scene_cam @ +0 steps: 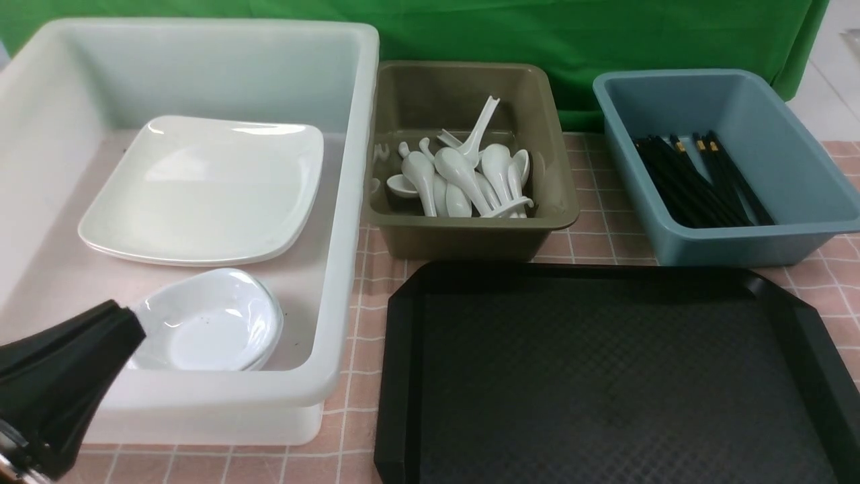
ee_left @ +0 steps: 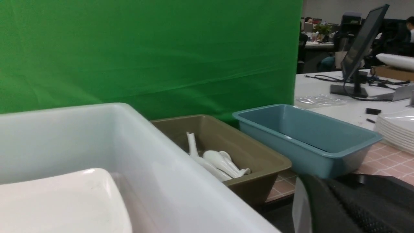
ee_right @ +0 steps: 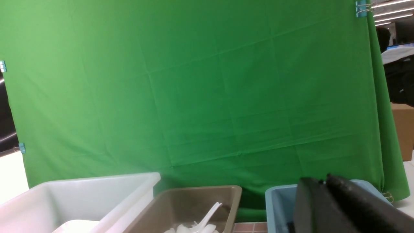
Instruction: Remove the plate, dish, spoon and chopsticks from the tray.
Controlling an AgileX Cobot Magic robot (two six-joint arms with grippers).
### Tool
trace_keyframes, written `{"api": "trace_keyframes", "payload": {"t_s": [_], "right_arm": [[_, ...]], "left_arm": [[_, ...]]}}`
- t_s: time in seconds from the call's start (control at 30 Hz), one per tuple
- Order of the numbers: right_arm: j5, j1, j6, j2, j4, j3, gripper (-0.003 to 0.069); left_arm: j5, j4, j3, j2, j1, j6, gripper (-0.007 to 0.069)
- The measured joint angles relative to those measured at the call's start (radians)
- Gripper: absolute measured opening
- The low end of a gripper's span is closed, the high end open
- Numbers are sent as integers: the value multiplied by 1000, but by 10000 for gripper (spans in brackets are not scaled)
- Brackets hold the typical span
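The black tray [scene_cam: 605, 376] lies empty at the front right. The large white square plate [scene_cam: 208, 188] lies in the white tub [scene_cam: 349, 202], with small white dishes [scene_cam: 215, 323] stacked in front of it. Several white spoons [scene_cam: 463, 178] lie in the olive tub [scene_cam: 470, 235]. Black chopsticks [scene_cam: 699, 178] lie in the blue tub [scene_cam: 732, 245]. My left gripper [scene_cam: 127, 323] is shut and empty, over the white tub's front left, beside the dishes. My right gripper [ee_right: 318, 181] is part open and empty, and shows only in the right wrist view, in front of the blue tub [ee_right: 278, 197].
A pink checked cloth [scene_cam: 591, 235] covers the table. A green screen [scene_cam: 537, 33] stands behind the tubs. The left wrist view shows a stack of white plates [ee_left: 397, 129] and a monitor [ee_left: 362, 48] on a desk off to the side.
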Motion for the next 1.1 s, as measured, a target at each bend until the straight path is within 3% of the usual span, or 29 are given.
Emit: {"api": "trace_keyframes", "payload": {"t_s": [0.03,0.1,0.27,0.37,0.57,1.1], "right_arm": [[0,0,0,0,0,0,109],[0,0,0,0,0,0,115],[0,0,0,0,0,0,131],[0,0,0,0,0,0,139],[0,0,0,0,0,0,158],[0,0,0,0,0,0,178]], "left_arm": [[0,0,7,-9,6,0,4],[4,0,74,-89,136,3,4],[31,4,173,-225,333,4,4],[147,31,180,-281,400,-1,5],[334,68,183,-291,426,-1,5],[342,68,183,-291,426,-1,19]]}}
